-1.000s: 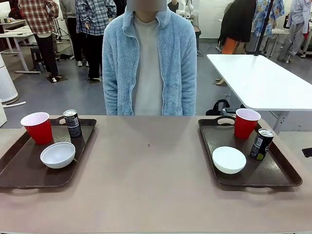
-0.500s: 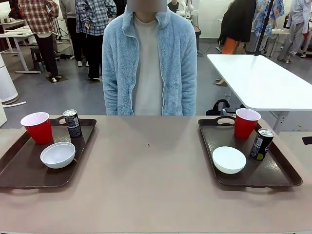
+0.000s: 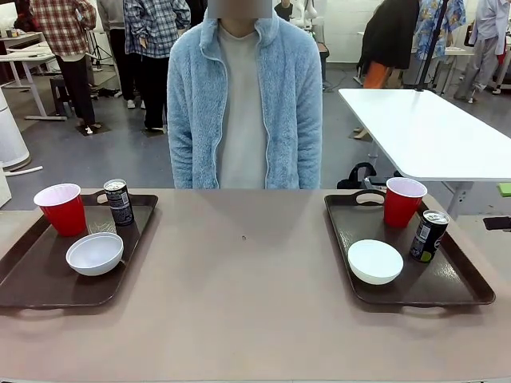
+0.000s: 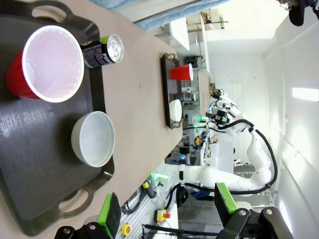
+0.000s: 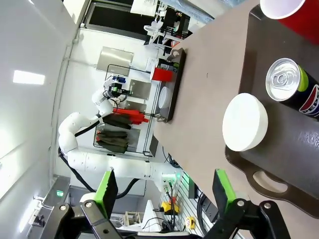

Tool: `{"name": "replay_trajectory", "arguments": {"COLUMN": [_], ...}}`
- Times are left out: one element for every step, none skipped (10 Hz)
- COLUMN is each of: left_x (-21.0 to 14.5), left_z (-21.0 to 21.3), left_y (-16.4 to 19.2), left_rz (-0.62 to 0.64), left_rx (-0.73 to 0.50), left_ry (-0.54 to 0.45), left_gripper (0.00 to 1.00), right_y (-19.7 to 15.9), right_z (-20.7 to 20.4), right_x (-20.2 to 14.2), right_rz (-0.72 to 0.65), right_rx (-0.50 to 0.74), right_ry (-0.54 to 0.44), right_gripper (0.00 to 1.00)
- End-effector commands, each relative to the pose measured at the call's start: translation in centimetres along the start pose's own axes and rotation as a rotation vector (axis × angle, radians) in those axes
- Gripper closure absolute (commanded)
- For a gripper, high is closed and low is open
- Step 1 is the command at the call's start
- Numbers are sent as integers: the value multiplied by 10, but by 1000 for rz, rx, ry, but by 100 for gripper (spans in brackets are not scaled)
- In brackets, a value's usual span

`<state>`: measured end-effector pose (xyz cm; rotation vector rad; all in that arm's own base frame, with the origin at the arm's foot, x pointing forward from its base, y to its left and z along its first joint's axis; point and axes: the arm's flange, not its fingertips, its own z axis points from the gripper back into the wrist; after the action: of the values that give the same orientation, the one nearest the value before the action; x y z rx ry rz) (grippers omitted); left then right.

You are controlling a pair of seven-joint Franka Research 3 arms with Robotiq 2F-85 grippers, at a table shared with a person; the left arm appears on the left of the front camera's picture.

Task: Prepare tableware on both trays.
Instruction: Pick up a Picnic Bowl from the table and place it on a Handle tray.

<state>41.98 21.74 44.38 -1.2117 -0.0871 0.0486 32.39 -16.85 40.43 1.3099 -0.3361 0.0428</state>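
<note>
As far as the three views show, looks essentially finished: a cup, a bowl and a can on each tray, nothing loose on the counter [image 3: 247, 319] between them. Judged complete, or at most awaiting a final tidy of positions.

Taking the person in the blue fleece [image 3: 243, 104] at the far edge as landmark:

Left tray [image 3: 48, 275], to the person's picture-left and nearer the robot. Holding a red cup [image 3: 61, 208] upright at its far corner, a dark can [image 3: 119, 201] just beside the cup on the side toward the person, and a white bowl [image 3: 95, 253] nearer the robot, apart from both. Cup and bowl empty, white insides showing in the left wrist view.

Right tray [image 3: 447, 291], to the person's picture-right. Holding a second red cup [image 3: 403, 201] at the far end, a second can [image 3: 429, 235] near it toward the outer rim, and a second white bowl [image 3: 375, 261] closer to the robot, toward the inner rim. Bowl empty; can top sealed, pull tab flat in the right wrist view.

Left end effector [image 4: 164, 211]: fingers spread wide, gripping nothing, hanging beside the left tray's near handle. Right end effector [image 5: 163, 191]: likewise wide open and empty, off the right tray's near handle.
</note>
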Motion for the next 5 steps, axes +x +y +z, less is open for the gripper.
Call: {"name": "replay_trajectory", "arguments": {"left_x": [-2, -2, -2, -2, -2], "left_z": [2, 2, 2, 2, 2], "left_y": [-2, -2, -2, -2, -2], "left_rz": [-4, -4, -4, -4, -4], "left_rx": [-7, -7, -7, -7, -7], "left_ry": [1, 1, 1, 1, 1], "left_gripper": [0, 0, 0, 0, 0], "right_y": [-1, -1, -1, -1, -1], "right_z": [4, 4, 4, 4, 4], "right_x": [0, 0, 0, 0, 0], "right_rz": [0, 0, 0, 0, 0], "right_rx": [-2, -2, -2, -2, -2], "right_ry": [-4, -4, -4, -4, -4], "right_gripper": [0, 0, 0, 0, 0]}}
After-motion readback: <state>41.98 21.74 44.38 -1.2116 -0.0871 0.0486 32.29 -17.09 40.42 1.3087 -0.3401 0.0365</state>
